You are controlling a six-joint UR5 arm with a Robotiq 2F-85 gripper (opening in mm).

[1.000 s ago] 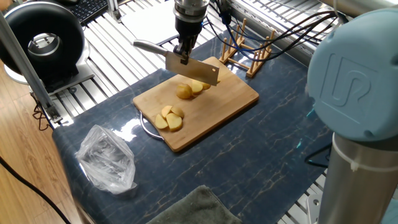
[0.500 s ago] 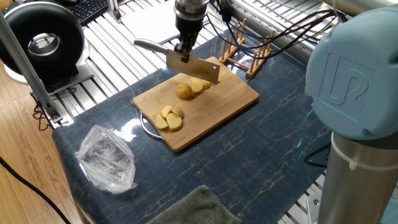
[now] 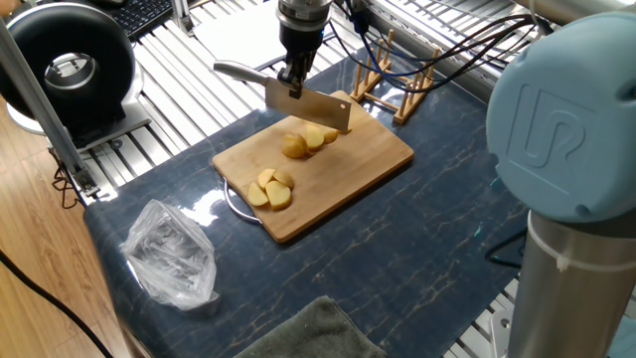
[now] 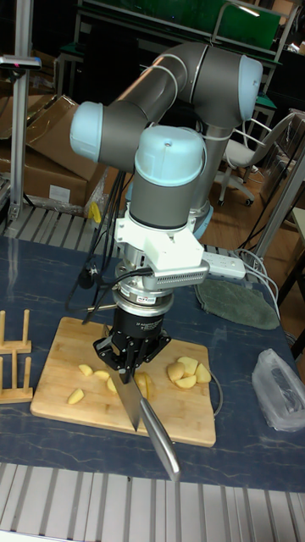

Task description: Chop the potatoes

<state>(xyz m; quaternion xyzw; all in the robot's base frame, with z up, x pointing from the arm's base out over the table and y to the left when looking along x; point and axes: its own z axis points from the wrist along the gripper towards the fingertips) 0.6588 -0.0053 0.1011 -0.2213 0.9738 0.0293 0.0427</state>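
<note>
A bamboo cutting board [image 3: 373,159] [image 4: 51,389] lies on the dark mat. Pale-yellow potato pieces sit on it in two groups: slices near the front corner [image 3: 269,189] [image 4: 188,370] and a rounded piece with slices [image 3: 298,144] [image 4: 87,372] under the blade. My gripper [image 3: 291,80] [image 4: 127,370] is shut on the top edge of a cleaver's blade. The blade hangs just above the middle potato pieces, handle pointing to the table's far left.
A wooden dish rack [image 3: 393,85] [image 4: 14,356] stands beside the board. A crumpled clear plastic bag [image 3: 171,254] [image 4: 282,389] and a grey-green cloth [image 3: 308,333] [image 4: 240,302] lie on the mat. A black round appliance [image 3: 70,65] sits at far left.
The cleaver has hardly moved above the potato pieces since a second ago; now it holds still.
</note>
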